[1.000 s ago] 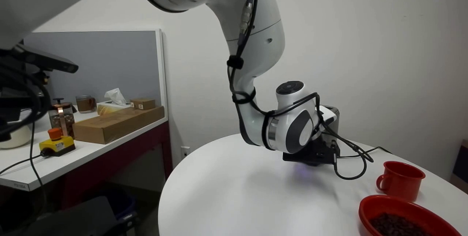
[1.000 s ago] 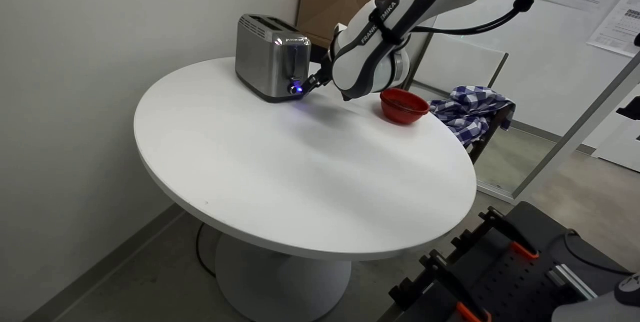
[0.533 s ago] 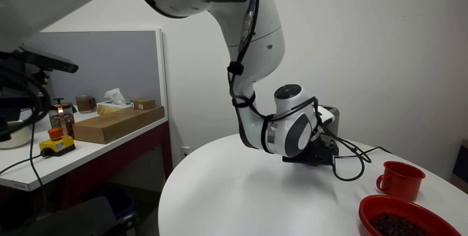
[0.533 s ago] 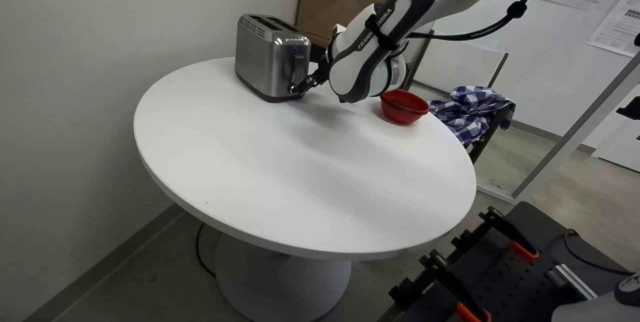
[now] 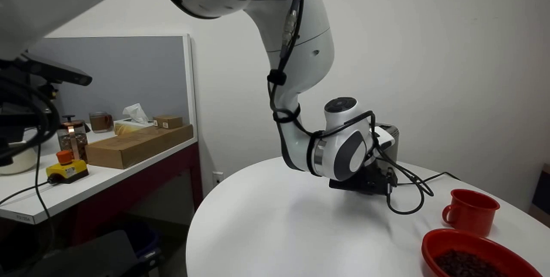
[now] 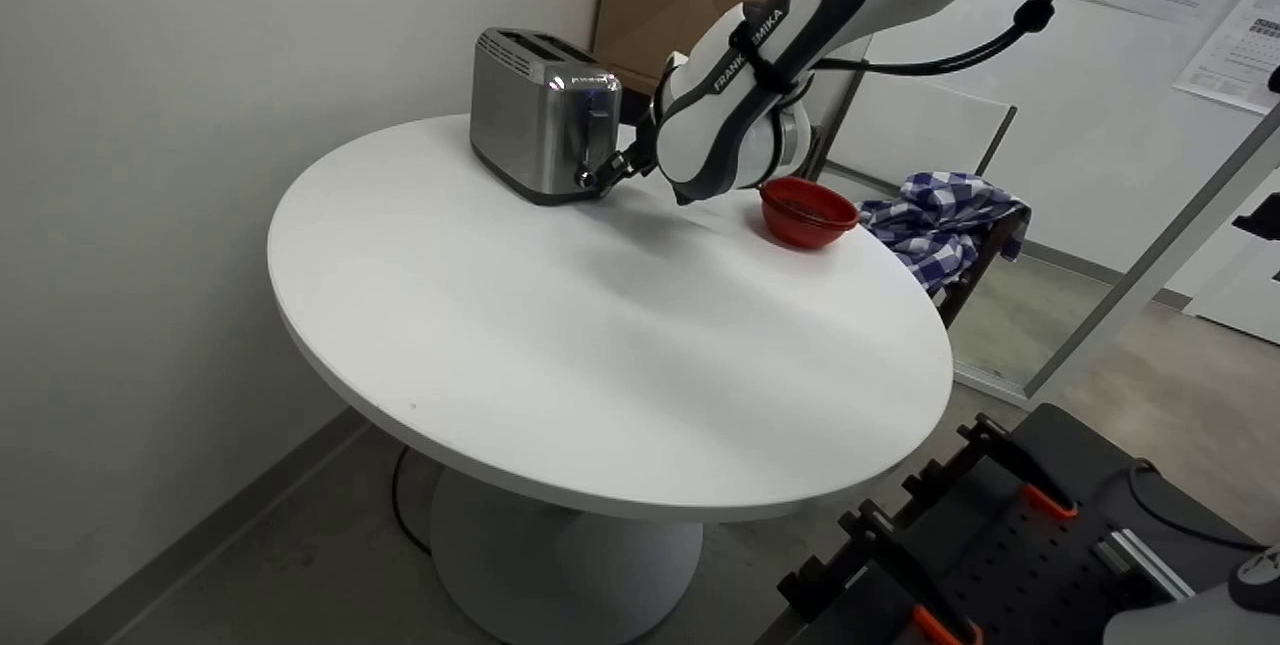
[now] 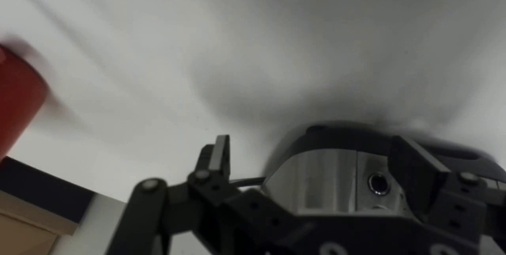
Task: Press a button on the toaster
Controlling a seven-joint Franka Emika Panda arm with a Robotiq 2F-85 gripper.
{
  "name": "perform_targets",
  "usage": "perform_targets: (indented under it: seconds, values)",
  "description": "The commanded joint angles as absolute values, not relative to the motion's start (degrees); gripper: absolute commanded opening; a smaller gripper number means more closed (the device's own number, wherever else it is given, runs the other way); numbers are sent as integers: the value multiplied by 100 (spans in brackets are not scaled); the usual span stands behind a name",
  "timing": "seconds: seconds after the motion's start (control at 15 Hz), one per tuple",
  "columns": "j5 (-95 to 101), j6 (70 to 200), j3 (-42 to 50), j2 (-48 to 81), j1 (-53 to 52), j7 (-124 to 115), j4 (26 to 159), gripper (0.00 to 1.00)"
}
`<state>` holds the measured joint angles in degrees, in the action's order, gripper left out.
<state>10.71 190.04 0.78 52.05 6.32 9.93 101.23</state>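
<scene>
The silver two-slot toaster [image 6: 515,115] stands near the table's back edge. It is partly hidden behind the arm in an exterior view [image 5: 391,130]. Its metal end and dark base show in the wrist view [image 7: 316,180], with a round dark button [image 7: 378,184] ringed in bright metal. My gripper [image 7: 309,137] is open and empty, its fingers spread across the toaster's end. The right finger is close beside the button and overlaps part of the end panel. In an exterior view the gripper [image 6: 612,173] is low at the toaster's control end. Whether it touches cannot be told.
The round white table [image 6: 560,345] holds a red mug [image 5: 472,214] and a red bowl [image 6: 808,225] with dark contents. A red object [image 7: 17,93] shows at the wrist view's left. The wall is behind the toaster. Loose cables [image 5: 412,208] hang from the wrist.
The blue light at the toaster's control, lit one second ago, is off. The arm dipped slightly, then rose a little. The gripper stays beside the toaster's control end.
</scene>
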Motion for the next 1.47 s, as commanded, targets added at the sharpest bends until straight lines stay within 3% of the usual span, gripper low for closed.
perform_targets:
  seconds: [0.0,0.67,1.4]
  values:
    - [778,17698,-92,4631,645,674,10309,100]
    - [-690,13942,-894,2768,891,885,10563,100]
    - [-405,13026,-451,673,539,1320,11644,100]
